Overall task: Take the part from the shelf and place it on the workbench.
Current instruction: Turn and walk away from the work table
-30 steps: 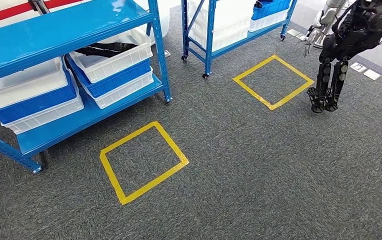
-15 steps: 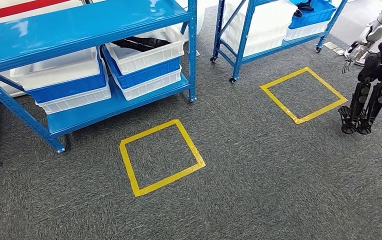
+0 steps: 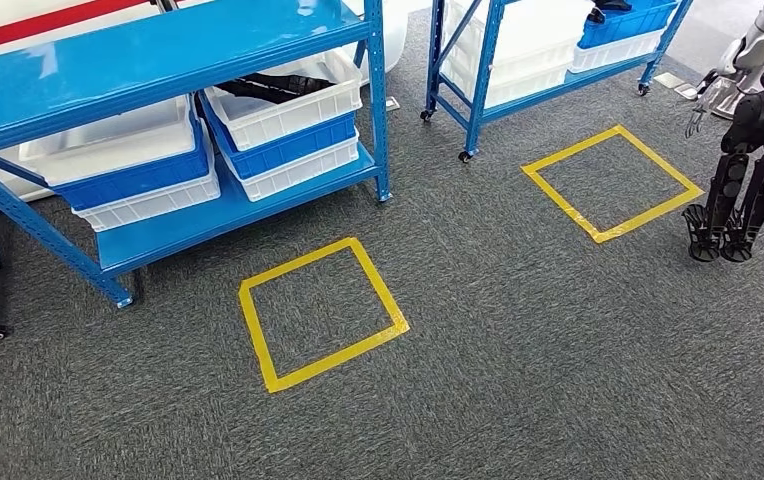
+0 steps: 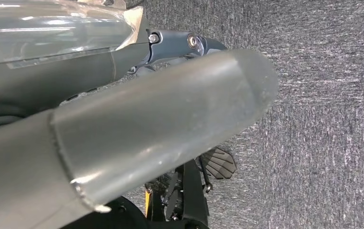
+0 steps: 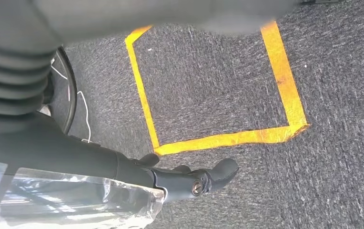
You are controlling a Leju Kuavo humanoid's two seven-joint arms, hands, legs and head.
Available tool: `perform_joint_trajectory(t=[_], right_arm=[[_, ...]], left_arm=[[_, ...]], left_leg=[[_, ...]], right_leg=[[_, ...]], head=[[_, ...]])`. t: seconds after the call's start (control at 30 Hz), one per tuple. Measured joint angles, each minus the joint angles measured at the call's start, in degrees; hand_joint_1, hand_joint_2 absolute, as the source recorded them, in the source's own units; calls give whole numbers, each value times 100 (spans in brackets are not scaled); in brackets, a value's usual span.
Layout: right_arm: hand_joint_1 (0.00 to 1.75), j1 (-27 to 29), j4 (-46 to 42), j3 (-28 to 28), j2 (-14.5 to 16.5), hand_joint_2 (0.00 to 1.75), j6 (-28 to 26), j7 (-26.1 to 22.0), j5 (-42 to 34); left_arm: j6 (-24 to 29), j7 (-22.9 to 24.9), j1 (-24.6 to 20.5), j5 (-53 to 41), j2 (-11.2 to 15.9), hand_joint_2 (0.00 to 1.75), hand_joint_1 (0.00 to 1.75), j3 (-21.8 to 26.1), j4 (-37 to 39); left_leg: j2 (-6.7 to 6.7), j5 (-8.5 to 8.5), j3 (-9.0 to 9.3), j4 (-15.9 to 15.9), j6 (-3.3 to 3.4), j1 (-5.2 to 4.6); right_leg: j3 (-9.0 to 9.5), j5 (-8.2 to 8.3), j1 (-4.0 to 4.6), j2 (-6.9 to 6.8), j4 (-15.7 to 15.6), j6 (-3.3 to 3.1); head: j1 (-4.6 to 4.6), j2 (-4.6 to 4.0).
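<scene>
A blue shelf [image 3: 158, 60] stands left, its white bin [image 3: 288, 100] holding the dark part [image 3: 273, 86]. Mid-floor lies a yellow square [image 3: 323, 313]. Another robot [image 3: 753, 140] stands right. Whether the left hand [image 4: 161, 124] is spread, I cannot tell; the right hand [image 5: 189, 179] is spread.

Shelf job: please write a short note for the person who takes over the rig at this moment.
Left hand: hangs over the carpet, holds nothing.
Right hand: hangs over the carpet, fingers out, holds nothing.
Things: dark part lies in the top white bin on the blue shelf, behind the yellow square taped on the floor.
Done: nothing taken yet.
Left: step up to the shelf, take the part, carry it to the workbench.
</scene>
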Motion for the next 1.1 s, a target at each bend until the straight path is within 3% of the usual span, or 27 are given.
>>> perform_joint_trajectory(t=[0.17, 0.27, 0.83, 1.1], right_arm=[[0, -3, 0, 0, -15, 175, 102, -56, 1], [0, -3, 0, 0, -26, 175, 270, -202, -3], [0, -35, 0, 0, -26, 175, 369, -493, 40], [0, -39, 0, 0, -22, 175, 369, -390, 121]], left_arm=[[-23, -20, 0, 2, 0, 0, 0, 2, 0], [-52, -36, -1, 8, 0, 0, 0, 2, 0], [-322, -328, -16, 452, 2, 0, 0, 192, 0], [-502, -413, -51, 749, 2, 0, 0, 497, -1]], left_leg=[[7, -20, 1, -7, -230, 20], [11, -27, -1, -5, -270, 14], [12, -32, -13, 23, -267, -42], [17, -84, -45, 76, -131, -50]], right_leg=[[-2, -10, 23, -1, 6, -15], [-4, -10, 28, -1, 6, -15], [-1, -10, -25, -2, -4, -12], [24, 4, -62, -1, -65, 38]], head=[[2, 0], [4, 0], [5, 0], [-1, 0]])
